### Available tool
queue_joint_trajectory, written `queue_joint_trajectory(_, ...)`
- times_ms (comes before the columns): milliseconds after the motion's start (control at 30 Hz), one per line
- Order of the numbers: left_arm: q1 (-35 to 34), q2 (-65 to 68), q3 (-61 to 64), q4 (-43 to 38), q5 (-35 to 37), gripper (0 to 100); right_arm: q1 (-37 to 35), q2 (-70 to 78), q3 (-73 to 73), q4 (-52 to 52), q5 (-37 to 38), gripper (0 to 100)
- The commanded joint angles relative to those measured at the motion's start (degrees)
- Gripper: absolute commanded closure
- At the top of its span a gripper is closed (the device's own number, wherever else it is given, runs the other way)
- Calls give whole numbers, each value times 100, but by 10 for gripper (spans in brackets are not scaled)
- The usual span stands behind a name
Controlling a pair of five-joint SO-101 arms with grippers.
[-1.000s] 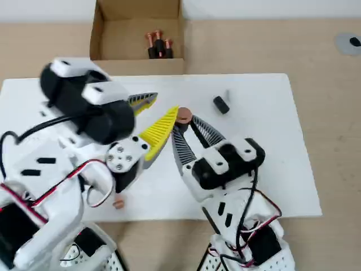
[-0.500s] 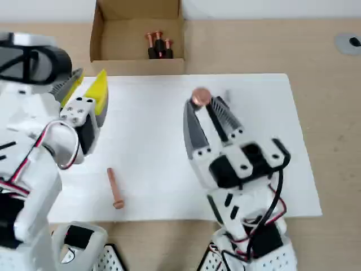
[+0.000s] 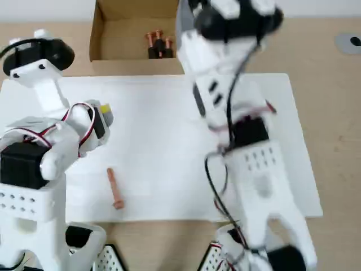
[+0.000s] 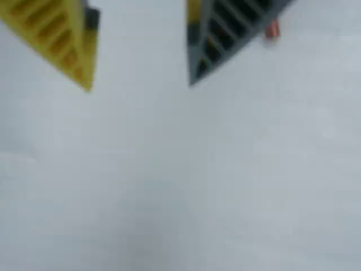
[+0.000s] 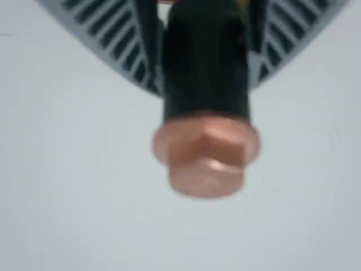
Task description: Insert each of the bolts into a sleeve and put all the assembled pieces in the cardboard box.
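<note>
My right gripper [image 5: 206, 56] is shut on a black sleeve [image 5: 206, 73] with a copper bolt head [image 5: 206, 155] sticking out of its end, held above the white mat. In the high view the right arm [image 3: 225, 68] stands raised, close beside the cardboard box [image 3: 96, 34]. Several assembled pieces [image 3: 158, 45] lie in the box. One loose copper bolt [image 3: 114, 188] lies on the mat near its front edge. My left gripper [image 4: 140, 83] is open over bare mat, with a bit of that bolt [image 4: 272, 28] behind its grey finger. The left arm [image 3: 51, 141] is drawn back at the left.
The white mat [image 3: 152, 141] covers the middle of the wooden table [image 3: 333, 113]. The raised right arm hides the mat's right half. A round grey fitting [image 3: 348, 42] sits at the table's far right.
The right arm has risen from the mat's middle and swung toward the box, keeping hold of the sleeved bolt. The left arm has pulled back to the left, uncovering the loose bolt.
</note>
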Motion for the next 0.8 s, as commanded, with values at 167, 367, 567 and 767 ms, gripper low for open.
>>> queue_joint_trajectory(167, -26, 22, 712, 35, 105, 875, 145, 2747, -2316, -510, -70, 988)
queue_joint_trajectory(367, -18, 22, 1354, 185, -281, 874, 277, 5024, -4040, -905, -70, 988)
queue_joint_trajectory(567, -18, 13, 1495, 193, -308, 875, 347, 7037, -6097, -738, -35, 985)
queue_joint_trajectory(767, -18, 13, 1486, 158, -308, 877, 365, 8681, -8040, 202, 273, 985)
